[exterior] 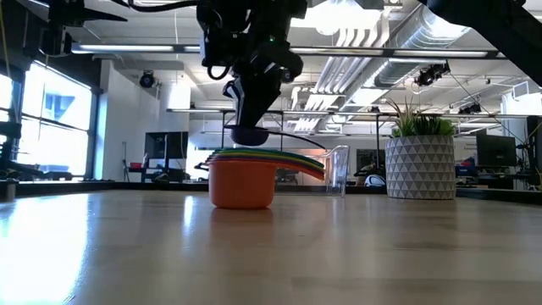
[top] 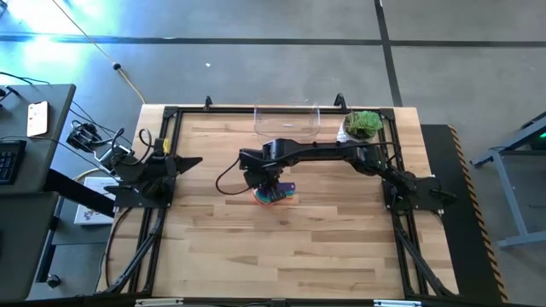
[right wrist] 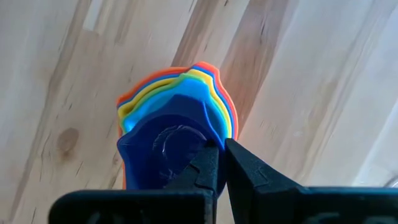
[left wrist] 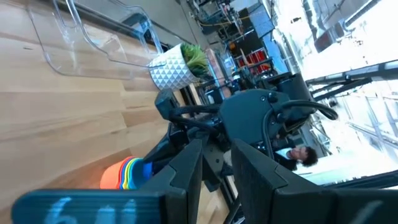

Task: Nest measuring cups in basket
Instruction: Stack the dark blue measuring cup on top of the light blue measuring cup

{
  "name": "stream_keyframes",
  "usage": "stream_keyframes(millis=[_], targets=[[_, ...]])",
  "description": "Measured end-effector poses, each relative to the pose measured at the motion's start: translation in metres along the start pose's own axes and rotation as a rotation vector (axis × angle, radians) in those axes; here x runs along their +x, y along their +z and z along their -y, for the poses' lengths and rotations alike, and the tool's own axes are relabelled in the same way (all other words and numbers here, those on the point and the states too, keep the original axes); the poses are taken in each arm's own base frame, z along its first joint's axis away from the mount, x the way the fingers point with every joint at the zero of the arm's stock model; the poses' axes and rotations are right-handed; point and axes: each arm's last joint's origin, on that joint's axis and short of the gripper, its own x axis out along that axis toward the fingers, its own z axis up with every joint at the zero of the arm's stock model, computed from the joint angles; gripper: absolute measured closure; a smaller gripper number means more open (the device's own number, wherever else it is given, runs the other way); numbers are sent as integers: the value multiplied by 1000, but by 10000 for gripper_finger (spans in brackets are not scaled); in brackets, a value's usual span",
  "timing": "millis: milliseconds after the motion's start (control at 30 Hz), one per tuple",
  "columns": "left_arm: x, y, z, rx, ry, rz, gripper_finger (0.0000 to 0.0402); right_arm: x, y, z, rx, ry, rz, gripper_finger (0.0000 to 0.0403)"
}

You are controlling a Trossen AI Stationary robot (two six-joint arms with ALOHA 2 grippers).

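Note:
The measuring cups (top: pixel 275 195) stand nested in one stack on the table's middle, the orange cup (exterior: pixel 241 185) outermost, with their handles (exterior: pixel 298 163) fanned to one side. My right gripper (right wrist: pixel 221 167) reaches down over the stack (right wrist: pixel 177 102) and is shut on a small dark blue-purple cup (exterior: pixel 250 135) at the stack's mouth. The clear basket (top: pixel 287 120) sits at the far edge, beyond the stack. My left gripper (left wrist: pixel 217 171) waits near the table's left edge, its fingers slightly apart and touching nothing. My right gripper pinches the wall of the dark blue-purple cup at its rim (right wrist: pixel 208 146), one finger (right wrist: pixel 200 171) inside the bowl and the other (right wrist: pixel 252 171) outside. The fingers come from above, pointing down. The cup sits upright at the top of the nested stack; whether it rests in it I cannot tell.
A white patterned pot with a green plant (top: pixel 363 126) stands at the far right, beside the basket (exterior: pixel 337 169). Bare wood lies in front of and to both sides of the stack. Black frame rails run along the table's edges.

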Motion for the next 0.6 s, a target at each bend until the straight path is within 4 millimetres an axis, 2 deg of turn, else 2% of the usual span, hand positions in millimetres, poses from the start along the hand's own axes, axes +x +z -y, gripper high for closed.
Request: stream_keyframes(millis=[600], targets=[[0,1,0,4,6,18,326,5,1,-1,-13,0,16,390]])
